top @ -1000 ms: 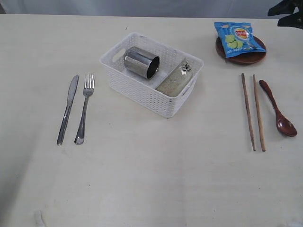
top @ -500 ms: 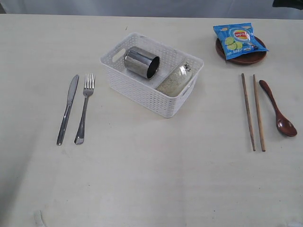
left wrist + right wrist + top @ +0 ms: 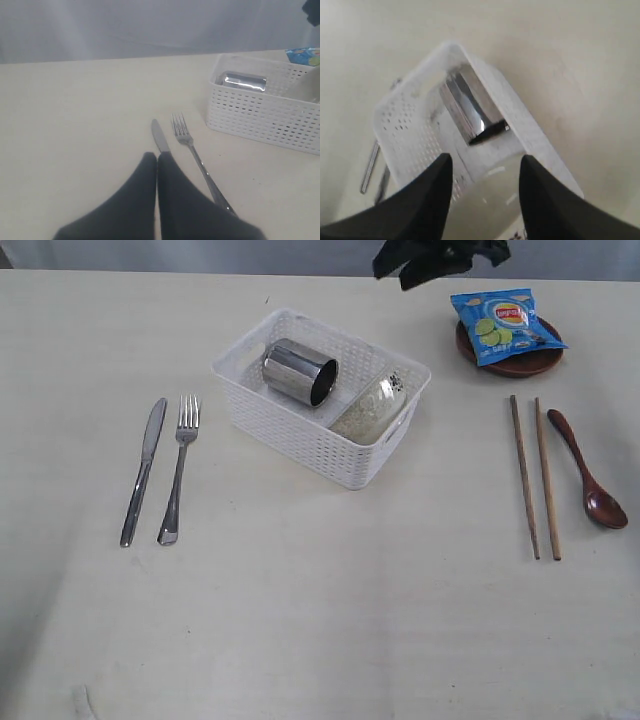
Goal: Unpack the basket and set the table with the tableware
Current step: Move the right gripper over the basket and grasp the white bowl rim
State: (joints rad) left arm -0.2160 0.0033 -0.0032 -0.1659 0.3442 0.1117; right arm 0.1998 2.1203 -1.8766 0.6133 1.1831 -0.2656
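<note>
Exterior view: cream table (image 3: 300, 620), grey backdrop (image 3: 200, 252) behind.

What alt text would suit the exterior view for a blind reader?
A white perforated plastic basket on a cream table holds a tipped shiny steel cup and a pale bowl. Steel knife and fork lie left of it; wooden chopsticks, dark wooden spoon and a blue chip bag on a brown plate lie right. A dark robot hand hangs above.

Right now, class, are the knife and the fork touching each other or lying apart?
Apart. The exterior view shows the knife and fork lying side by side, with a strip of bare table between them along their whole length.
</note>
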